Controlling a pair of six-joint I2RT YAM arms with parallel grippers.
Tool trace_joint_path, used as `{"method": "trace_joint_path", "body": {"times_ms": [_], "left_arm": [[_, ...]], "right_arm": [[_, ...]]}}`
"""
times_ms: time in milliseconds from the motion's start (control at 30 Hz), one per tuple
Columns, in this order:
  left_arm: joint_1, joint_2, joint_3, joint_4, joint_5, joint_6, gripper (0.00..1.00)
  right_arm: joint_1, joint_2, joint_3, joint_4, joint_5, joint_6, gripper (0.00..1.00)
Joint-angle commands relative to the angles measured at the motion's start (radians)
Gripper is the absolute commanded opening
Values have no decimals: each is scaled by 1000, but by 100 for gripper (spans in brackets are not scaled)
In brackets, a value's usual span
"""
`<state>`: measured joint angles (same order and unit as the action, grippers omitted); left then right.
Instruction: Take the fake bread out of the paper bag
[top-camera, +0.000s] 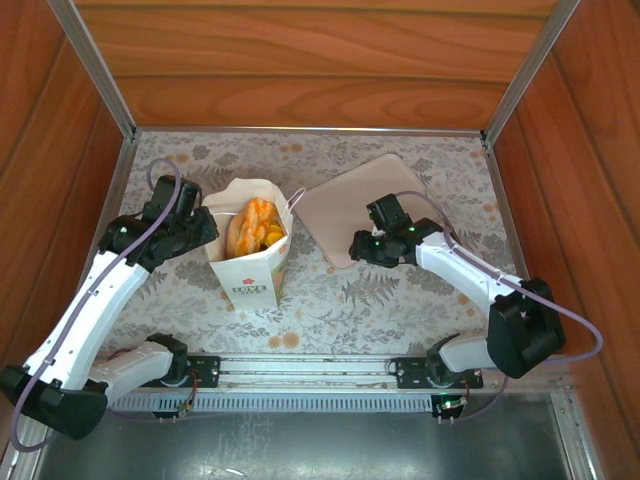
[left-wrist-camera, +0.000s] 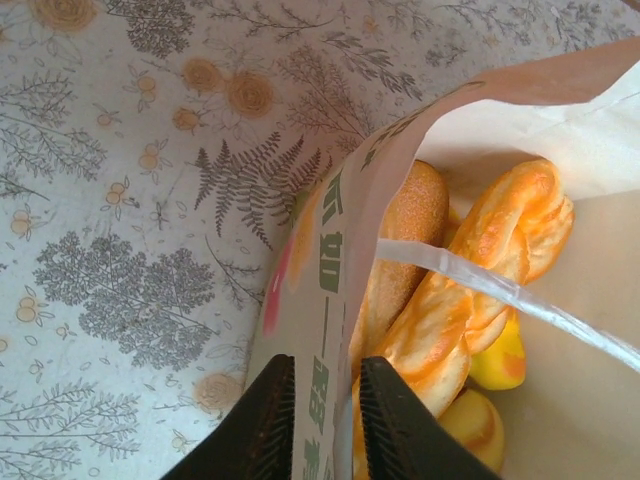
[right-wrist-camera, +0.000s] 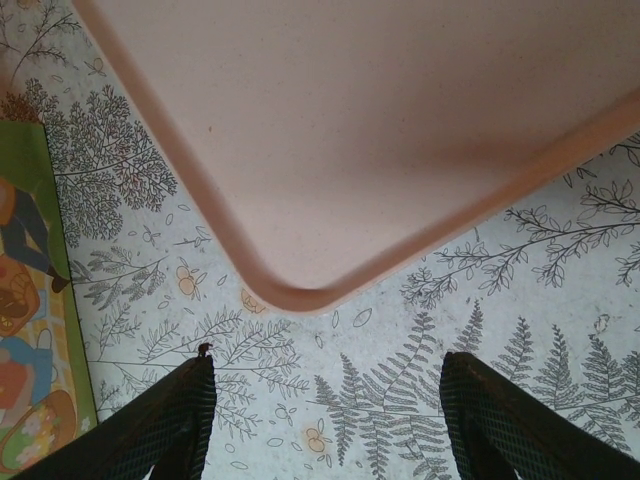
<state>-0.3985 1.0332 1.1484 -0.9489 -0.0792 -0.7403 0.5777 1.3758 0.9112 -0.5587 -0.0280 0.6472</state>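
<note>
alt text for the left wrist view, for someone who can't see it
The left gripper is closing on the side wall of the white paper bag, seen from above. Glossy golden fake bread lies inside the open bag, and a floral tablecloth shows to the left.

This is a purpose-built robot test booth, a lab set-up rather than a lived-in room. The table (top-camera: 330, 300), spread with a fern-and-flower cloth, is boxed in on its left, right and far sides by bare wood-veneer panels (top-camera: 300, 60) set in aluminium posts (top-camera: 100, 75). Along the table's near edge a metal rail (top-camera: 300, 370) carries a left arm (top-camera: 80, 310) and a right arm (top-camera: 465, 270), and on the table sit staged props: a paper bag (top-camera: 250, 280) of glossy toy bread (top-camera: 255, 225) and a plain beige tray (top-camera: 340, 205).
</note>
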Motion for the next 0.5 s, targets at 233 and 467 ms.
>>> {"method": "trace_joint_path", "body": {"times_ms": [233, 467], "left_arm": [[30, 22, 14, 35, -4, 31, 2], [33, 58, 66, 90, -59, 76, 0]], "right_arm": [[48, 22, 29, 45, -40, -25, 62], [101, 42, 54, 80, -52, -57, 61]]}}
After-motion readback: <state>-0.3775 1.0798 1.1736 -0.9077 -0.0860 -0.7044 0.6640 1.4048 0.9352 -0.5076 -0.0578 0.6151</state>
